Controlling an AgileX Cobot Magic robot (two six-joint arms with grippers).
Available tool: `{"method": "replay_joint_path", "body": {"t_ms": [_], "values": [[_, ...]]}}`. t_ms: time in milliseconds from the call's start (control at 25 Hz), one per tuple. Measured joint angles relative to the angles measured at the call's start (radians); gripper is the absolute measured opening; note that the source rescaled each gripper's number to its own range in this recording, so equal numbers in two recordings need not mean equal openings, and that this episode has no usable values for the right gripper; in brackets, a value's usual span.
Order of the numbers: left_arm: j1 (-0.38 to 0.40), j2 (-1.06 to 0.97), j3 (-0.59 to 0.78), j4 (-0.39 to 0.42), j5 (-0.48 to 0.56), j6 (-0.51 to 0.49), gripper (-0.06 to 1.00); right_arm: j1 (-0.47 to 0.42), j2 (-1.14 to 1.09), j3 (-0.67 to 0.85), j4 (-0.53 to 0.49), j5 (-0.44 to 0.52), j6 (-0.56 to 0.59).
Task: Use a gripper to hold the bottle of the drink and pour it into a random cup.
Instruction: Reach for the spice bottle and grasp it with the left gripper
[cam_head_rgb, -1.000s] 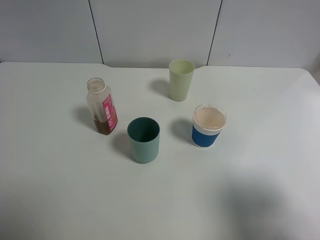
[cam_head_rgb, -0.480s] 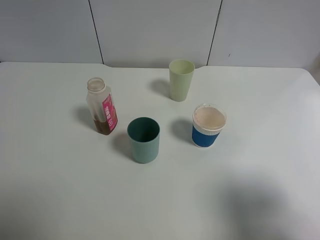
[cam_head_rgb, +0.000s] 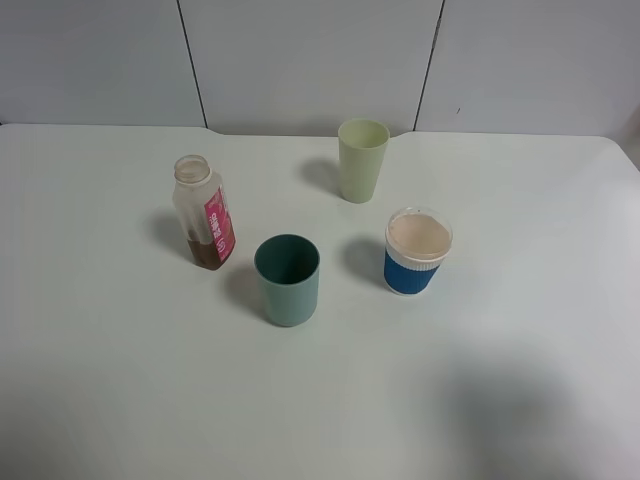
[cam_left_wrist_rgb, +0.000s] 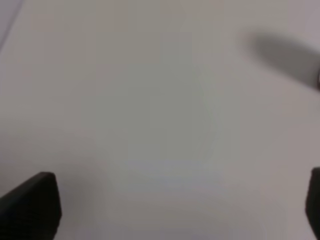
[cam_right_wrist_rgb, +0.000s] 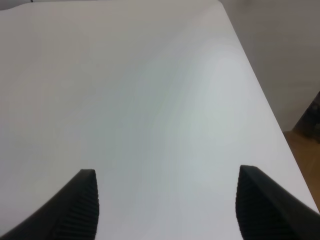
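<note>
Exterior high shows the bottle (cam_head_rgb: 204, 215) standing at centre left, just beside the cup (cam_head_rgb: 287, 279); left gripper (cam_left_wrist_rgb: 172, 205) and right gripper (cam_right_wrist_rgb: 170, 210) hang spread wide over the table (cam_right_wrist_rgb: 150, 100).

The bottle (cam_head_rgb: 203, 215) is clear, glossy plastic with a pink label (cam_head_rgb: 219, 228). The teal cup (cam_head_rgb: 287, 280) and pale green cup (cam_head_rgb: 362, 160) look like smooth matt plastic. The table (cam_head_rgb: 100, 380) is smooth and white.

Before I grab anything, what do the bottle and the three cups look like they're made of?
Bottle: clear, glossy plastic, probably; the brown drink shows through its wall. Teal cup: likely matte plastic, with plain opaque sides. Pale green cup: same matte plastic look. Blue-and-white cup: probably paper, judging by its blue wrap-around band.
</note>
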Motion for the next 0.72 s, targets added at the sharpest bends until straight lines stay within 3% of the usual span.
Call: {"method": "replay_joint_path", "body": {"t_ms": [440,720], "values": [[0.0,0.261,-0.035,-0.089,-0.206,0.03,1.0,0.0,0.0,0.0,0.0,0.0,0.0],[0.0,0.394,-0.036,-0.189,-0.27,0.165,1.0,0.0,0.0,0.0,0.0,0.0,0.0]]}}
